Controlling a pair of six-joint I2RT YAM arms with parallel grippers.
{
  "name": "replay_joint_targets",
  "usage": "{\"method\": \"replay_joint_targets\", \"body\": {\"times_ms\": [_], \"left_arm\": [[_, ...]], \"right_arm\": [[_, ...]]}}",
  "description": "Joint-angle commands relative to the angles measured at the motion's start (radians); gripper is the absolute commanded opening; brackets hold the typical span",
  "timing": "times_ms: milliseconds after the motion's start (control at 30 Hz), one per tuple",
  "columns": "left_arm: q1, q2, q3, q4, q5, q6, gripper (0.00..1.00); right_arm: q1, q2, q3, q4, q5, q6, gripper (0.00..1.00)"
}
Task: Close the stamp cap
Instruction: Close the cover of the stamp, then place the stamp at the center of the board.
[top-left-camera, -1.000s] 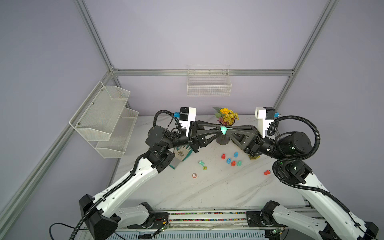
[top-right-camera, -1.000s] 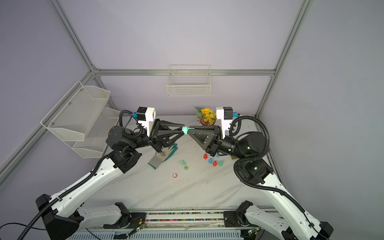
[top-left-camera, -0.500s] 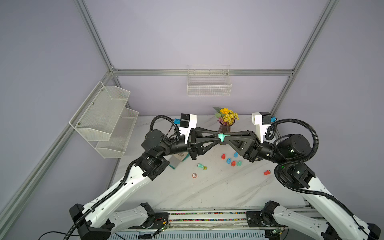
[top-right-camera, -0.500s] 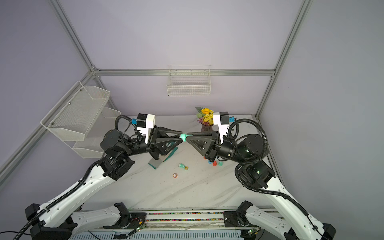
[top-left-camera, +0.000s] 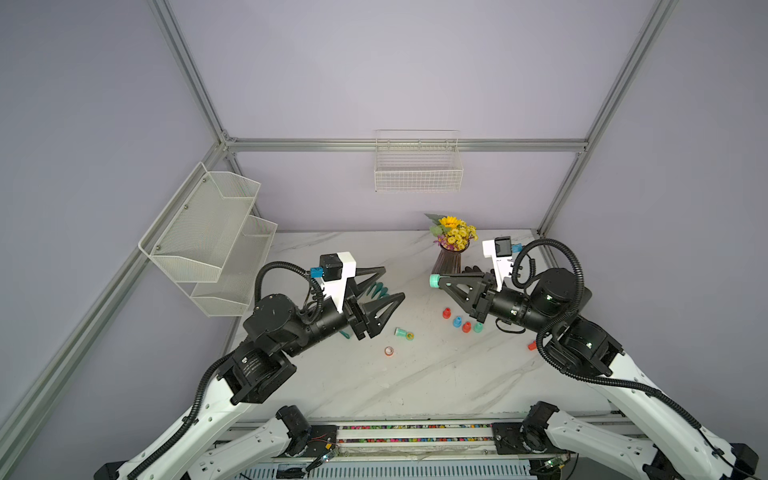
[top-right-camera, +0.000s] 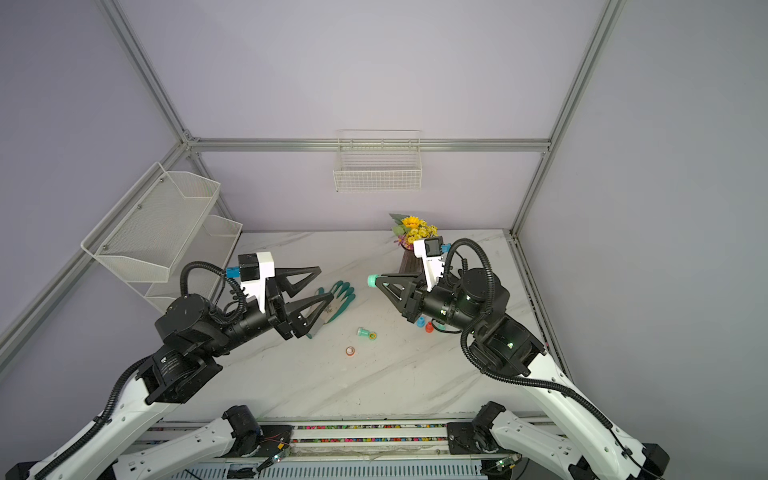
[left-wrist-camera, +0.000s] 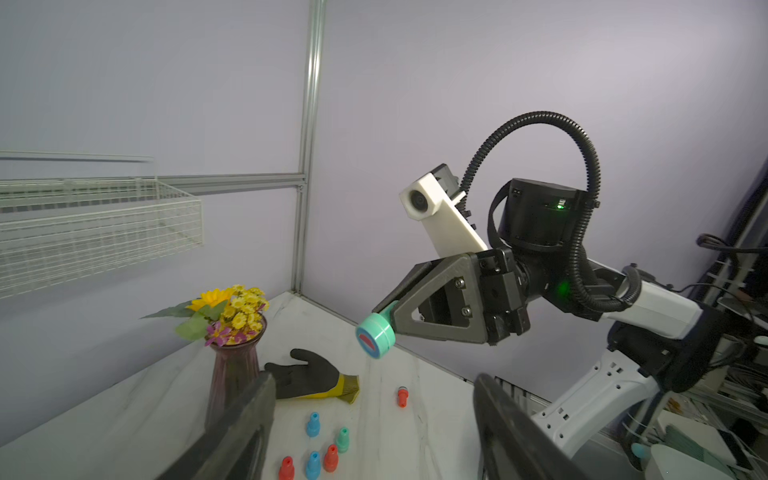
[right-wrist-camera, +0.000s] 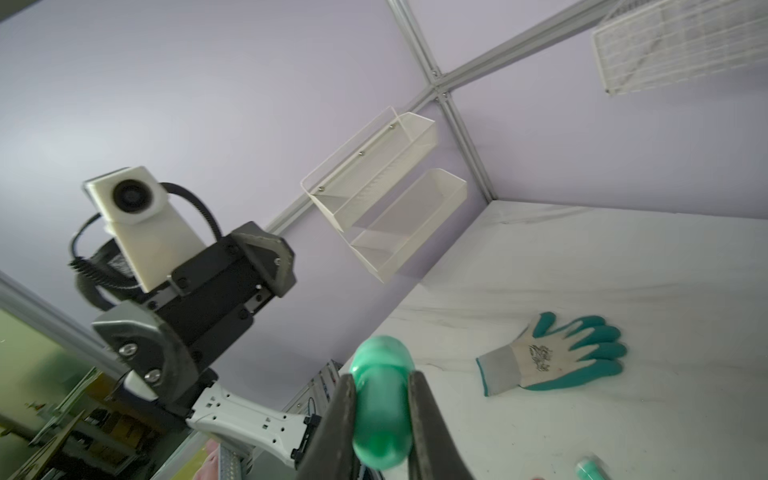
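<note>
My right gripper (top-left-camera: 439, 282) is shut on a teal stamp (top-left-camera: 434, 281), held in the air above the table's right half. The stamp also shows in a top view (top-right-camera: 372, 281) and between the fingers in the right wrist view (right-wrist-camera: 382, 399). In the left wrist view its wider teal cap (left-wrist-camera: 375, 337), with a red and blue face, points toward my left arm. My left gripper (top-left-camera: 393, 283) hangs a short way to the left of the stamp. It is open and nothing is between its fingers (left-wrist-camera: 253, 411).
Another teal stamp (top-left-camera: 402, 332) and a small round cap (top-left-camera: 389, 351) lie mid-table. Several small coloured stamps (top-left-camera: 457, 322) stand under the right gripper, and one red stamp (top-left-camera: 532, 345) lies apart. A teal glove (top-right-camera: 337, 300), black glove (left-wrist-camera: 307, 376), flower vase (top-left-camera: 451, 253) and wall baskets (top-left-camera: 208, 237) surround them.
The left gripper has opened, let go of the teal stamp's end and drawn back to the left. The right gripper has moved down with the stamp still in it.
</note>
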Motion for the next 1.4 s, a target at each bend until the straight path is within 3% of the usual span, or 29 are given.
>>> {"method": "replay_joint_targets", "body": {"times_ms": [0, 200, 533, 833, 1067, 1200, 1367], "left_arm": [[0.008, 0.009, -0.008, -0.178, -0.245, 0.072, 0.75], [0.044, 0.034, -0.039, -0.338, -0.366, 0.096, 0.74], [0.22, 0.03, -0.179, -0.306, -0.29, 0.181, 0.75], [0.272, 0.083, -0.196, -0.307, -0.275, 0.207, 0.75], [0.284, 0.08, -0.207, -0.307, -0.267, 0.218, 0.75], [0.29, 0.082, -0.205, -0.307, -0.259, 0.219, 0.75], [0.292, 0.079, -0.208, -0.307, -0.258, 0.216, 0.75]], "right_arm": [[0.002, 0.057, -0.004, -0.196, 0.212, -0.071, 0.0], [0.003, 0.178, -0.074, -0.268, 0.369, -0.108, 0.0], [0.003, 0.473, -0.122, -0.167, 0.472, -0.164, 0.0], [-0.011, 0.811, -0.023, -0.109, 0.52, -0.183, 0.0], [-0.034, 0.903, 0.009, -0.098, 0.539, -0.181, 0.0], [-0.035, 0.92, 0.021, -0.102, 0.575, -0.186, 0.06], [-0.037, 0.912, 0.04, -0.111, 0.575, -0.185, 0.24]]}}
